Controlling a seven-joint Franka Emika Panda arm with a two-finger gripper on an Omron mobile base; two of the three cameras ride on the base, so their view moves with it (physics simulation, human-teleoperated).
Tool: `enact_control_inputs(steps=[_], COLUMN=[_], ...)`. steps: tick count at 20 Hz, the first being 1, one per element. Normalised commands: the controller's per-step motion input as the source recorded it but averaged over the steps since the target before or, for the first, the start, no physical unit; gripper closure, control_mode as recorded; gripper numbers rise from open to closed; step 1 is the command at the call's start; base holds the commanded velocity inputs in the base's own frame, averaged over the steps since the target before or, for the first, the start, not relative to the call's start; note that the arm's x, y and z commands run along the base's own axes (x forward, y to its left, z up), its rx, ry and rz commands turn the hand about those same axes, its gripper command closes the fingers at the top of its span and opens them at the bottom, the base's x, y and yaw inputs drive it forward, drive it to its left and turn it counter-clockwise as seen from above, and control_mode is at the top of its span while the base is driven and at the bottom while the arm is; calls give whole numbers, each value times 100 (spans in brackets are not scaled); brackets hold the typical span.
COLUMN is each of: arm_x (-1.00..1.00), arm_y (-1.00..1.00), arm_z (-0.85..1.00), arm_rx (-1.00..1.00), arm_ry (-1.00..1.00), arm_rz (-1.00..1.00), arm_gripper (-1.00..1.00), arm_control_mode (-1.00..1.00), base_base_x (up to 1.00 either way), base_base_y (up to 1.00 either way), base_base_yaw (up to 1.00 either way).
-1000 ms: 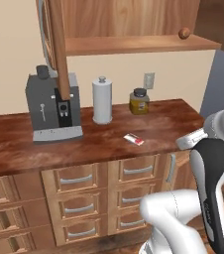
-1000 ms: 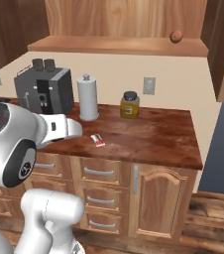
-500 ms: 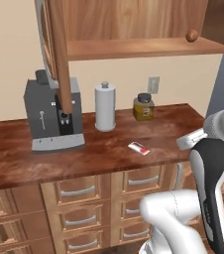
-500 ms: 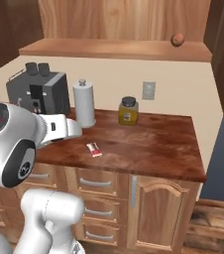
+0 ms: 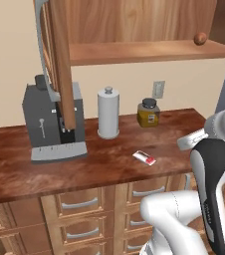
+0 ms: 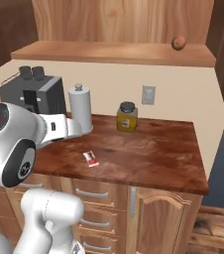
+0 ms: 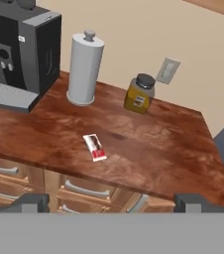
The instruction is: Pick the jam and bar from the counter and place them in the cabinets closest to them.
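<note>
Hand view: bar [image 7: 95, 147] flat on the counter [image 7: 148, 154], toward the front edge, well apart from the amber jar with a black lid [image 7: 139, 93] and the white paper-towel roll [image 7: 84, 68] at the back wall; grey coffee machine [image 7: 20, 54] at far left. Gripper [image 7: 111, 202] hanging in front of the counter edge, jaws spread wide, holding nothing, dark tips at either side of the bottom of the view. Compared with the earlier base pictures, whole scene larger and lower, bar and jar sliding right in the left view and left in the right view: base driven closer to the counter, not a move of the things. Bar [image 5: 144, 158] in the left base view near the front of the counter [image 5: 15, 174], with the open cabinet shelf [image 5: 144, 52] overhead carrying a small brown ball [image 5: 200, 38] at its right end. Right base view: same bar [image 6: 90, 158] just beyond the white forearm, jar [image 6: 127, 117] behind it, shelf [image 6: 109, 52] above. The jam is on this stretch of counter: the amber jar. Likely meaning: approach to the bar nearly done, reach and grasp not yet begun. Next move probably a descent over the packet, jaws turned across its short width. Thin, flat shape a risk: tips apt to scrape the glossy wood or push the packet along rather than catch it.
</note>
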Motion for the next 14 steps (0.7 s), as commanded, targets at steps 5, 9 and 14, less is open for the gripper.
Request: enact_control_inputs(steps=[5, 9, 14], arm_x=[0, 0, 0], arm_y=[0, 0, 5], arm_z=[0, 0, -14], arm_rx=[0, 0, 0], arm_ry=[0, 0, 0], arm_rz=[0, 0, 0], arm_gripper=[-100, -100, -100], arm_control_mode=[100, -100, -100], base_base_x=[24, 0, 0], base_base_y=[5, 0, 0], base_base_yaw=[0, 0, 0])
